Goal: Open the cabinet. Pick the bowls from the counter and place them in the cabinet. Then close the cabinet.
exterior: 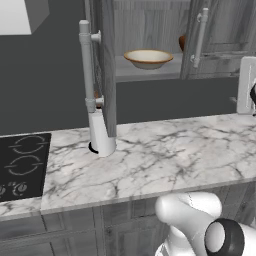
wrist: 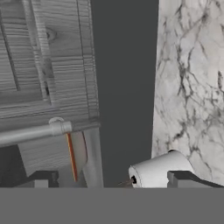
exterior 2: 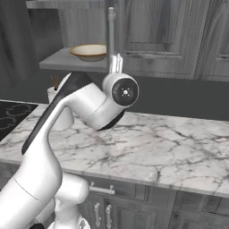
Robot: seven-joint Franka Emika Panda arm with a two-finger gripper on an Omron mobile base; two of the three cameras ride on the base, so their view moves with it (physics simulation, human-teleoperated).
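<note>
The cabinet's left door (exterior: 107,65) stands swung out edge-on, its silver bar handle (exterior: 87,65) toward me. On the grey shelf (exterior: 125,67) sits the cream bowl (exterior: 148,57) (exterior 2: 91,51). The reddish-brown bowl (exterior: 183,42) peeks out behind the edge of the right door (exterior: 220,35), which covers its half of the opening. My gripper (wrist: 113,180) is open and holds nothing. In the rolled hand view it faces the right door (wrist: 43,57), with the lower end of that door's bar handle (wrist: 39,131) just above the left fingertip (wrist: 41,178). The marble counter (exterior: 165,160) lies below.
A white cylinder (exterior: 102,136) (wrist: 157,171) stands on the counter under the open left door. The black cooktop (exterior: 22,165) is set into the counter's left end. My white arm (exterior 2: 89,103) reaches over the counter. More grey cabinets (exterior 2: 214,40) continue to the right.
</note>
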